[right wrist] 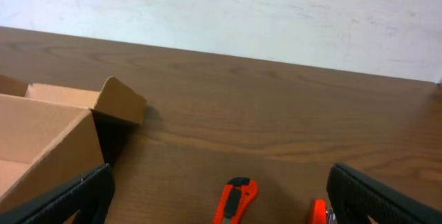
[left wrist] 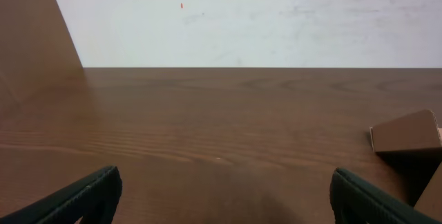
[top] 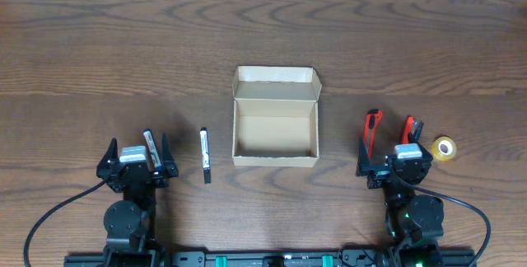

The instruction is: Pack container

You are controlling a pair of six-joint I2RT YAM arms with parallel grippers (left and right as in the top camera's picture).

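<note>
The wooden table (top: 99, 44) carries the container (top: 275, 131) at its centre, a plain tan cardboard box standing with its mouth up. Its lid flap is folded back toward 12 o'clock, with small side tabs at the corners, and the bare inner floor shows.

At 8 o'clock from the box sits the left gripper (top: 138, 153). Its fingers (left wrist: 76, 200) are spread wide and grip nothing. At 4 o'clock sits the right gripper (top: 397, 153), its fingers (right wrist: 376, 196) equally wide and also gripping nothing.

One red cutter and a red stapler lie just at 12 o'clock of the right gripper. One black slim tool (top: 150, 146) lies between the left fingers; contact cannot be told. Another (top: 205, 155) lies between that gripper and the box. A yellow tape roll (top: 445, 147) rests at 3 o'clock of the cutter.
</note>
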